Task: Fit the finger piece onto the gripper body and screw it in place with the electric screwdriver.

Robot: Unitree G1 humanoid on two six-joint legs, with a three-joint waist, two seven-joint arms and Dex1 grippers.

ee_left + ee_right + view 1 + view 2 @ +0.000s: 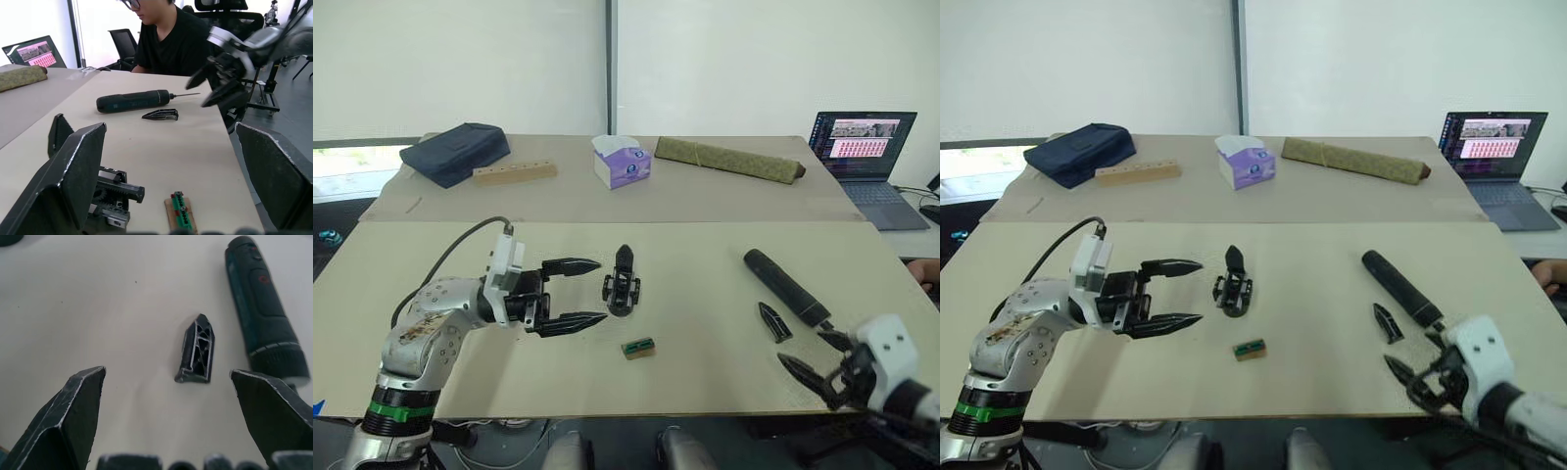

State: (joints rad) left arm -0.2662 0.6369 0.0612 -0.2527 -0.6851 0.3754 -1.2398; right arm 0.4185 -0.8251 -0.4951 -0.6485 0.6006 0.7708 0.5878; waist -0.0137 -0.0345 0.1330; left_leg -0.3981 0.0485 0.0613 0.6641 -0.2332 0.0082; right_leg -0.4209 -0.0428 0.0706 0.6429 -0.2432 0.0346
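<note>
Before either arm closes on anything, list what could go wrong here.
1. The finger piece lies flat close beside the screwdriver; the open right gripper could knock the screwdriver and set it rolling.
2. The piece is thin and flat on the table, so the fingers may slip over it.
3. The open left gripper sits by the gripper body, with a small green block nearby; a sweep could shove either.

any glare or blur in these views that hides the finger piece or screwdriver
Left wrist view: bright windows behind, yet the electric screwdriver and finger piece read clearly; the right gripper is soft. Right wrist view: the finger piece is sharp, with a soft shadow. Eye views: even light, no glare on the table.
</note>
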